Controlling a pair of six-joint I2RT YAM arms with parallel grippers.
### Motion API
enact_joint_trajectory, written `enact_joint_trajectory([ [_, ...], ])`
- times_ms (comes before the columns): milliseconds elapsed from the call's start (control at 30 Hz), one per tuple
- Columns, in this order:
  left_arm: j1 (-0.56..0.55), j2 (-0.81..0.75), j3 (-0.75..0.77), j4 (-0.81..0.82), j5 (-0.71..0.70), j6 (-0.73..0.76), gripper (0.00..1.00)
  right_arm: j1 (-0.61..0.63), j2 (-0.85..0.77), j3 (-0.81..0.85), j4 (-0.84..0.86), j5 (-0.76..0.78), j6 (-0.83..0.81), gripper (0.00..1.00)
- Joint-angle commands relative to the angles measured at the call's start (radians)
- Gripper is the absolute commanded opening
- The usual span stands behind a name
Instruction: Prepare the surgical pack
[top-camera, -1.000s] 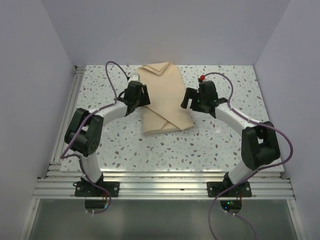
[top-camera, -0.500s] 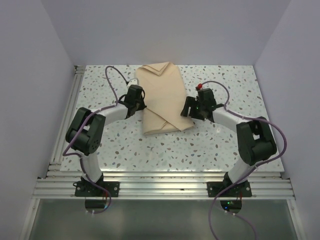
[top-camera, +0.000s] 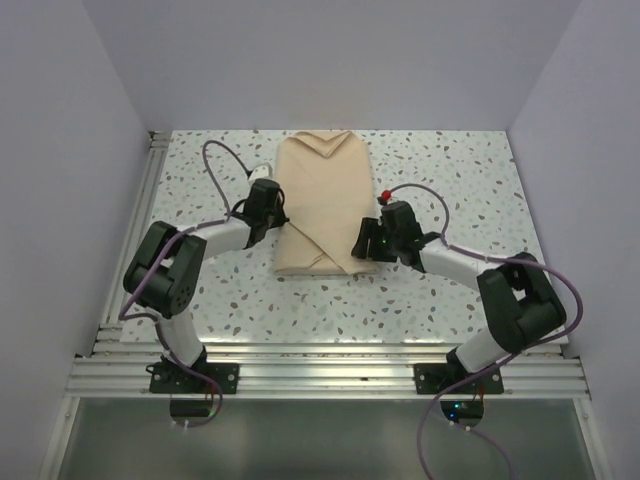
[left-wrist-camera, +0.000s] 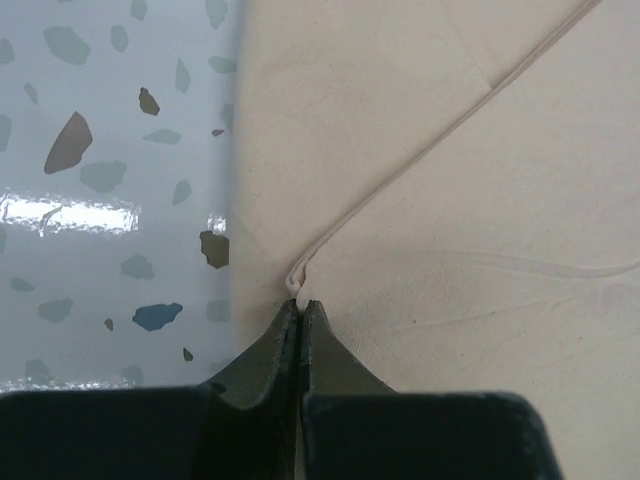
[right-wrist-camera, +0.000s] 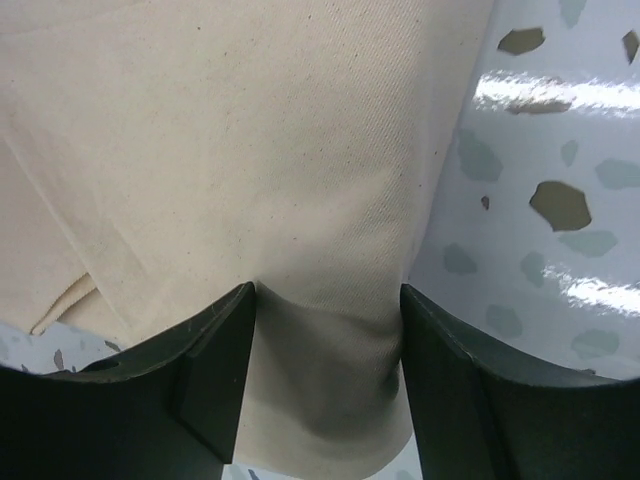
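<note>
L gripper has snapped shut at the hem on the tan cloth bundle's 9 o'clock edge. R gripper is narrowing astride its 5 o'clock corner, grip unclear. Bundle sits mid-table, now square vs skewed, so prob. final tidying.

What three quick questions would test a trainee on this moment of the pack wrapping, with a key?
1. Pick one: the tan cloth bundle lies A) between the two grippers, B) to the left of both, C) to the right of both.
2. True or false: the right gripper has its jaws pressed together with nothing between them.
3. Fill in: the left gripper, at a folded hem on the bundle's left edge, is ___ (open or shut).

Key: 1 A. 2 False: its jaws stand apart with cloth between them. 3 Shut.
</note>
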Motion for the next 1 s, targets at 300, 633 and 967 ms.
enact_joint_trajectory([
  [300, -0.002, -0.109, -0.144, 0.001, -0.001, -0.021, 0.0, 0.118, -0.155, -0.111, 0.011, 0.022, 0.097, 0.62],
  [633, -0.052, -0.188, -0.232, 0.009, -0.007, -0.044, 0.0, 0.18, -0.268, -0.209, -0.017, 0.033, 0.143, 0.62],
  [967, -0.095, -0.22, -0.297, 0.009, -0.057, -0.07, 0.0, 0.206, -0.38, -0.211, -0.127, 0.068, 0.144, 0.7],
])
